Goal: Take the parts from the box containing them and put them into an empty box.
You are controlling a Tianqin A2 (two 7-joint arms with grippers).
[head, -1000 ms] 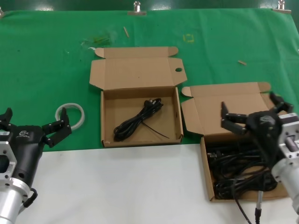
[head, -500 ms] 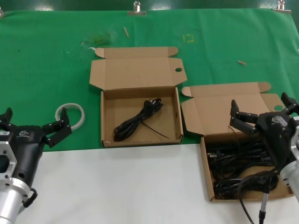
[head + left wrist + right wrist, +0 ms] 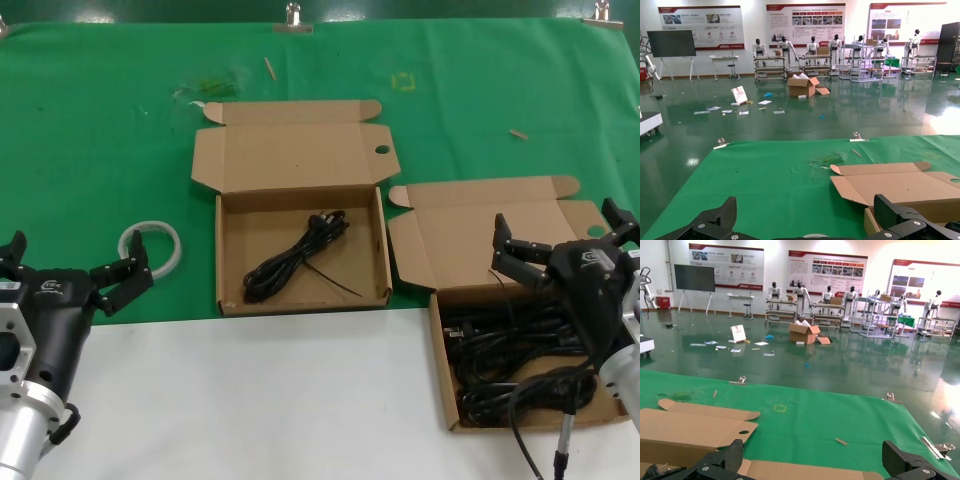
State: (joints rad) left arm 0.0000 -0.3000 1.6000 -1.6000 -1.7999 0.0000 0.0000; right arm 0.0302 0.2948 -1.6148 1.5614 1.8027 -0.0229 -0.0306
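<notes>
The box containing the parts (image 3: 438, 352) sits at the right, lid slanted back, crammed with tangled black cords (image 3: 505, 345). My right gripper (image 3: 557, 228) hovers open over its far end with nothing between the fingers. The box with the straight lid (image 3: 300, 298) stands in the middle and holds one looped black cord bundle (image 3: 293, 260). My left gripper (image 3: 70, 258) waits open at the left, apart from both boxes. The right wrist view shows my right gripper (image 3: 814, 450) above the slanted lid (image 3: 805, 471). In the left wrist view my left gripper (image 3: 806, 212) faces the straight lid (image 3: 900, 185).
A whitish plastic ring (image 3: 150, 245) lies on the green cloth (image 3: 100, 120) just beyond my left gripper. A white table surface (image 3: 250, 400) fills the front. Small scraps (image 3: 517, 133) and metal clamps (image 3: 293, 18) sit toward the back edge.
My right gripper shifted to the right over the full box, then held still. The left arm, both boxes and the cords stayed put.
</notes>
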